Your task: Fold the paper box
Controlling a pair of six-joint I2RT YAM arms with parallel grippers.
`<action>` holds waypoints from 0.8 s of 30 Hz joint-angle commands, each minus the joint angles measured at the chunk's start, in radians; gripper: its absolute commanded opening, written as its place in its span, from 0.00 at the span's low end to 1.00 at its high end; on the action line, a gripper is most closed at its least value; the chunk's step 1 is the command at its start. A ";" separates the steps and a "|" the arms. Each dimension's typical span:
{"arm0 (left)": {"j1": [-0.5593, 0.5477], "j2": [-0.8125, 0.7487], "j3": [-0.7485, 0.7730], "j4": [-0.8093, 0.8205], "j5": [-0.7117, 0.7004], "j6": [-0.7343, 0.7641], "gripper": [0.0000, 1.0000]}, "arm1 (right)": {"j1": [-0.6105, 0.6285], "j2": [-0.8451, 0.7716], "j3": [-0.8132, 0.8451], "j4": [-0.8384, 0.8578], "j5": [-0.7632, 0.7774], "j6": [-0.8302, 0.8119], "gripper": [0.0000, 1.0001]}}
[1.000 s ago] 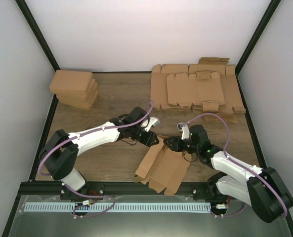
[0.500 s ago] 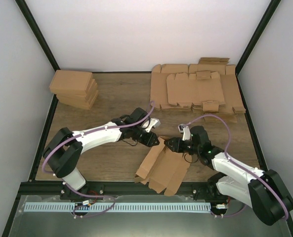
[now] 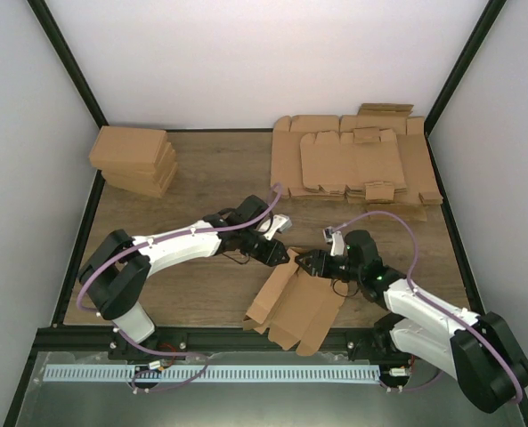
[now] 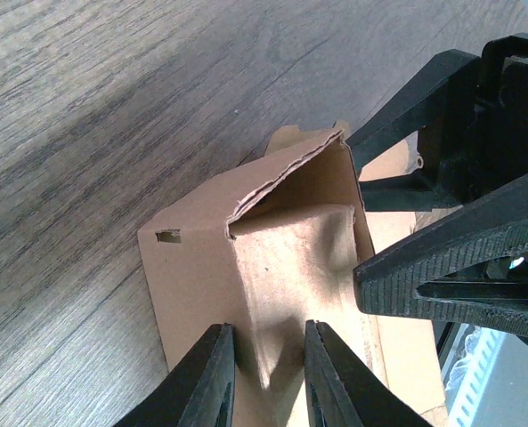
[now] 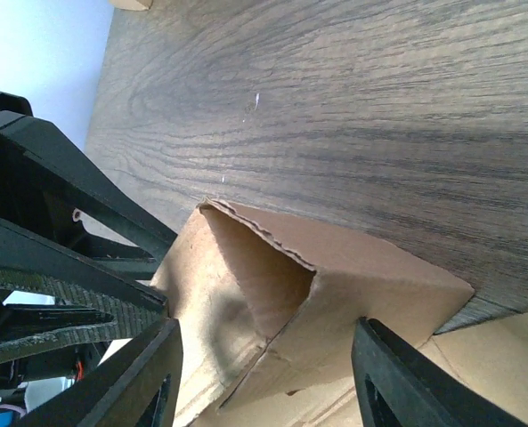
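Observation:
The paper box (image 3: 295, 307) lies mostly flat near the table's front edge, with its far corner flap raised into a tent shape (image 4: 272, 231). My left gripper (image 3: 280, 255) reaches that corner from the left. In the left wrist view it (image 4: 268, 374) is shut on the flap's folded ridge, one finger on each face. My right gripper (image 3: 310, 262) comes from the right and stands open. Its fingers (image 5: 130, 382) straddle the raised flap (image 5: 335, 294) with a gap on both sides. Each gripper shows in the other's wrist view, close beside the flap.
A stack of folded brown boxes (image 3: 134, 160) stands at the back left. Several overlapping flat cardboard sheets (image 3: 353, 165) cover the back right. A black frame rail (image 3: 246, 338) runs along the near edge just in front of the box.
The right gripper's jaws have spread wider around the flap. The left gripper's jaws have narrowed a little onto the fold. Both arms have barely shifted.

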 commanded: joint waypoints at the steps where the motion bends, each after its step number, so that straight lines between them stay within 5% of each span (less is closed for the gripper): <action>1: -0.015 0.024 0.013 -0.022 -0.004 0.017 0.24 | 0.000 -0.027 -0.002 0.002 -0.009 0.006 0.55; 24: 0.050 -0.033 -0.003 -0.004 0.024 0.002 0.24 | 0.000 0.078 -0.128 0.420 -0.088 0.184 0.43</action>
